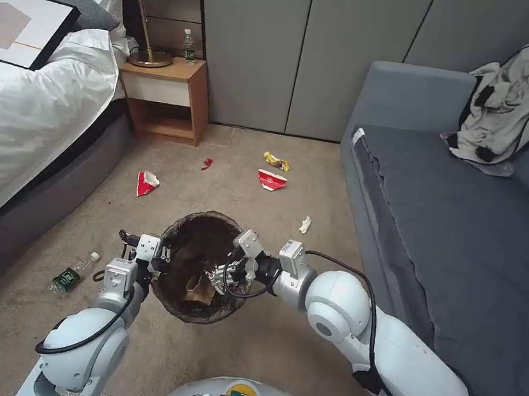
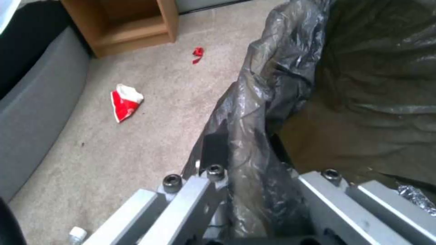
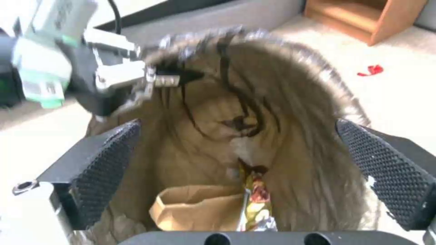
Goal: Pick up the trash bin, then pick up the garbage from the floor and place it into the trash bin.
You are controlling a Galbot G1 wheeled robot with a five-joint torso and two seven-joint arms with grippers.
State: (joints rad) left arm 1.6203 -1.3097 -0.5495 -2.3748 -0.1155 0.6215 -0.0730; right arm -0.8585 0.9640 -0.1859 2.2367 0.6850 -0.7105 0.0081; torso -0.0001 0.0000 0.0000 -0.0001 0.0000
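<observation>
Dark-lined bin (image 1: 204,268) held up at its rim, partly filled.

Left gripper (image 1: 158,255) is clamped on the bag-covered rim, holding the bin off the carpet; right gripper (image 3: 245,163) hangs over the mouth, jaws spread wide and empty. Inside lie a tan paper bag (image 3: 200,207) and a wrapper (image 3: 257,200). By my reading, several pieces remain on the floor: red-white carton (image 1: 147,183), red scrap (image 1: 207,164), yellow wrapper (image 1: 276,161), another carton (image 1: 272,180), white wad (image 1: 305,224).
</observation>
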